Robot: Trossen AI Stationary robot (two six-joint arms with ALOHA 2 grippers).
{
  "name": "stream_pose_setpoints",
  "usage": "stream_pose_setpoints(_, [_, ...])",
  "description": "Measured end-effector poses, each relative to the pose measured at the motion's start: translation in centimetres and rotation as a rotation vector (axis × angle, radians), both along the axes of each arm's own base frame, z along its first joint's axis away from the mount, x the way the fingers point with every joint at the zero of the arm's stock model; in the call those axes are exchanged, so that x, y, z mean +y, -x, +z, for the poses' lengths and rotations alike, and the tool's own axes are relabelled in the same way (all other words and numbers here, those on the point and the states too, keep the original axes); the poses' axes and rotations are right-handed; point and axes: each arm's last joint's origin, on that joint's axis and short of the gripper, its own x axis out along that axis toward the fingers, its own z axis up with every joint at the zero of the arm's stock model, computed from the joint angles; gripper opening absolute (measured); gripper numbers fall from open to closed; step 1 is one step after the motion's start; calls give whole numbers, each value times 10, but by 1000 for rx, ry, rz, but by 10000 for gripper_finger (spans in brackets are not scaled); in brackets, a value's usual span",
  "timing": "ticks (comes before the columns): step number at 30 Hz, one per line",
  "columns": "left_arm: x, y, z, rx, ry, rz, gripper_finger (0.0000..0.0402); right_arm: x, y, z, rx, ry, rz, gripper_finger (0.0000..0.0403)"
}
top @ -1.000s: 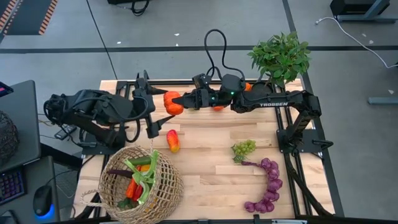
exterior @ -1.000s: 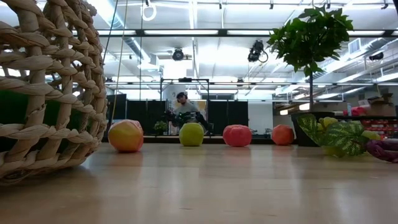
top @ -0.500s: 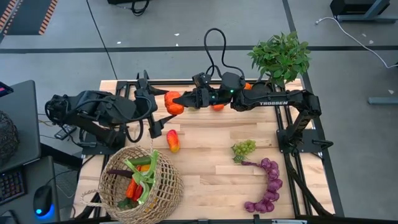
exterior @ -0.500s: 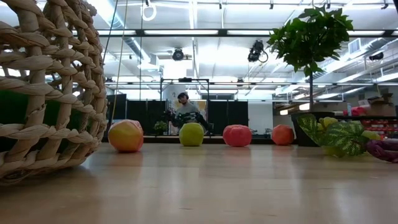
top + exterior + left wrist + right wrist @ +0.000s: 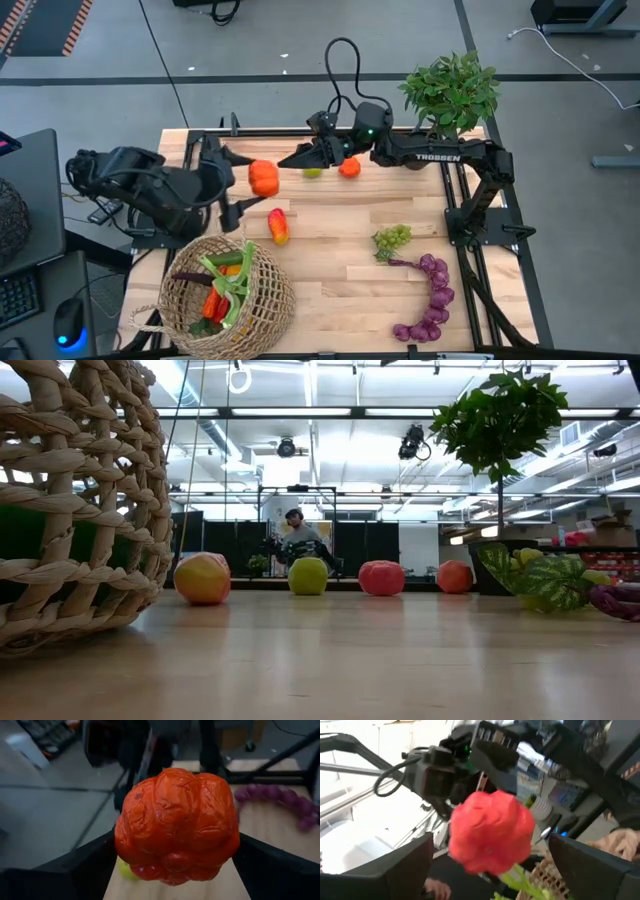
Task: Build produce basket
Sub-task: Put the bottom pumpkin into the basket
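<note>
The basket [image 5: 227,294] stands at the near left of the surface [image 5: 340,270], with produce inside. Farther, the left end effector [image 5: 243,188] grasps a wrinkled red-orange pepper [image 5: 263,178]. Farthest, the right end effector [image 5: 293,160] stands released, its fingers spread apart.

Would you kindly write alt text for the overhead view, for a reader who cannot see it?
Seen from above, the left gripper holds an orange pepper above the wooden table, facing the open right gripper. A wicker basket partly filled with produce sits at the near left corner, with green grapes and a string of purple onions to its right.
</note>
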Motion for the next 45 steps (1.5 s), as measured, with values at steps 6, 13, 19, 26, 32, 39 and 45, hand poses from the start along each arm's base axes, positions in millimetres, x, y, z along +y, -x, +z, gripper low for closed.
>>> stream_pose_setpoints(6, [-6,29,-12,135,198,-32,364,-1,-1,-6,55,15,36,395])
stream_pose_setpoints(13, [-21,47,-29,390,473,-107,364,-1,-2,-15,123,52,25,395])
stream_pose_setpoints(19, [-34,53,-31,433,590,-116,364,-1,-2,-16,134,60,23,395])
stream_pose_setpoints(26, [-38,57,-31,424,688,-49,364,2,-3,-16,130,72,29,395])
stream_pose_setpoints(32, [-46,62,-32,470,713,-106,378,3,-3,-16,135,74,30,395])
stream_pose_setpoints(39, [-58,66,-38,567,739,-169,398,3,-2,-16,134,75,32,395])
stream_pose_setpoints(45, [-73,68,-68,790,749,-191,399,5,-3,-16,130,83,41,395])
